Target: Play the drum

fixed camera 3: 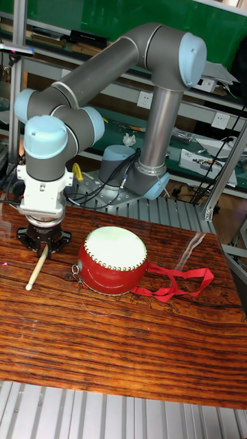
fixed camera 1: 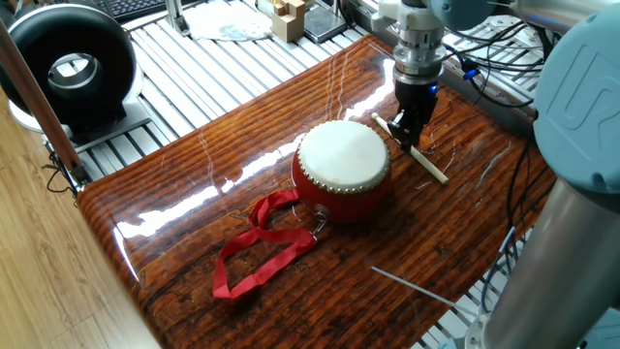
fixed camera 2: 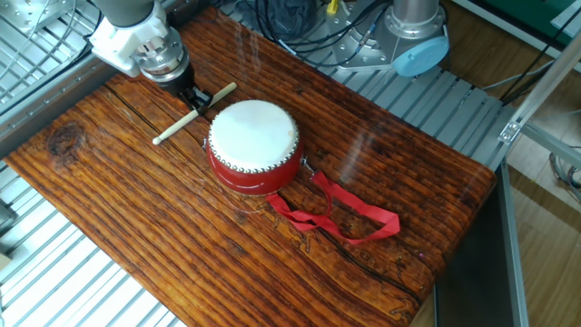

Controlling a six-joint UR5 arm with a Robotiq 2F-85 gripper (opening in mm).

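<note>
The drum (fixed camera 1: 342,167) (fixed camera 2: 253,141) (fixed camera 3: 113,259) is round and red with a cream skin, and it stands on the wooden table (fixed camera 1: 194,184). Its red ribbon strap (fixed camera 1: 262,252) (fixed camera 2: 349,218) trails across the wood. My gripper (fixed camera 1: 405,131) (fixed camera 2: 196,102) (fixed camera 3: 43,248) hangs just beside the drum's rim, shut on a pale wooden drumstick (fixed camera 1: 431,167) (fixed camera 2: 172,132) (fixed camera 3: 34,273). The stick slants past the drum, off its skin. I cannot tell whether its far end touches the table.
A big black ring-shaped device (fixed camera 1: 70,68) stands off the table's corner on the slatted metal bench. Wooden blocks (fixed camera 1: 289,17) and cables lie behind. A thin cable tie sticks out from the arm's base. The arm's base (fixed camera 2: 413,36) is beyond the table.
</note>
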